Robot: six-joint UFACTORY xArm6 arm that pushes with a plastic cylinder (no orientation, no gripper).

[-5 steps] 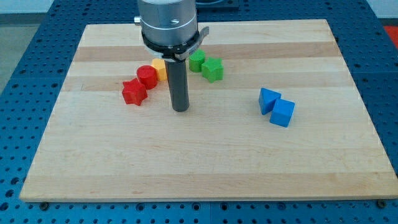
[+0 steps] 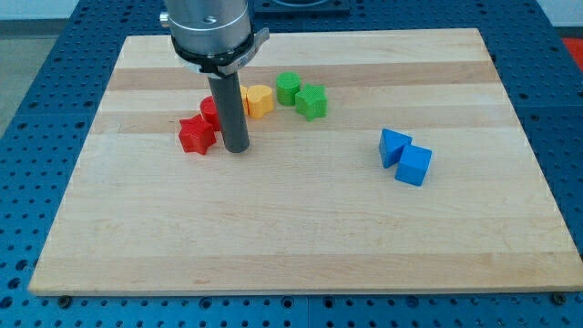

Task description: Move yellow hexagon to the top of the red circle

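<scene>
My tip (image 2: 237,148) rests on the board just right of the red star block (image 2: 196,134). The rod hides the right part of the red circle block (image 2: 209,107), which sits behind it, above the star. A yellow block (image 2: 260,100) lies to the right of the rod, with a sliver of a second yellow block (image 2: 243,94) beside it; I cannot tell which is the hexagon. The tip is below and left of the yellow blocks.
A green round block (image 2: 288,88) and a green star-like block (image 2: 311,100) sit right of the yellow ones. Two blue blocks (image 2: 393,146) (image 2: 414,166) lie touching at the view's right. The wooden board (image 2: 291,246) ends in blue perforated table.
The rod has moved left, from below the yellow block to beside the red star. It now covers part of the red circle and most of the left yellow block, and uncovers the right yellow block. No block has visibly shifted.
</scene>
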